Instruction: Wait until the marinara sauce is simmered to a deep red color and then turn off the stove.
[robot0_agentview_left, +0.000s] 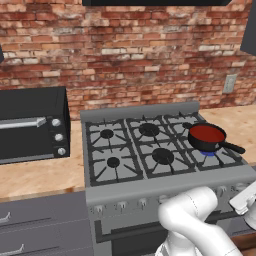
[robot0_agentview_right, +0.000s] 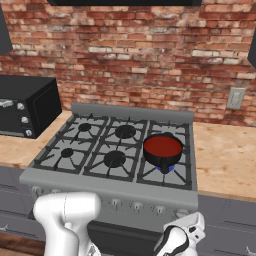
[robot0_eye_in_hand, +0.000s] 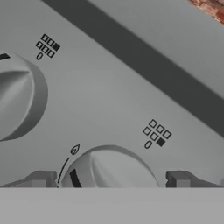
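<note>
Currently the marinara sauce (robot0_agentview_left: 207, 133) is a smooth, flat red disc inside a small black frying pan (robot0_agentview_left: 210, 141). The pan stands on the front right burner of the stove (robot0_agentview_left: 155, 150), and a little blue flame (robot0_agentview_left: 208, 153) shows under it. Its long black handle (robot0_agentview_left: 233, 147) points toward the right front edge of the stove. From the right base view the sauce (robot0_agentview_right: 162, 146) fills the round pan (robot0_agentview_right: 163, 152) almost up to its rim.

The other five burners are bare, so much of the black grates is free. The stove is grey metal, wide, with a raised back edge and a row of small grey knobs (robot0_agentview_left: 122, 205) along the front panel.

In the hand view, the gripper (robot0_eye_in_hand: 109, 178) is spread, with one dark finger tip (robot0_eye_in_hand: 40, 178) on each side of a round grey knob (robot0_eye_in_hand: 111, 168) very close in front of it; I cannot tell if the tips touch it. A second knob (robot0_eye_in_hand: 17, 96) sits beside it on the smooth grey panel, and small square marks are printed near each one.

A light wooden surface (robot0_agentview_left: 35, 175) lies on both sides of the stove. On its left part stands a black boxy toaster oven (robot0_agentview_left: 31, 122) with silver knobs. Behind everything is a rough red brick wall (robot0_agentview_left: 125, 55) with a pale outlet (robot0_agentview_right: 235, 98).
</note>
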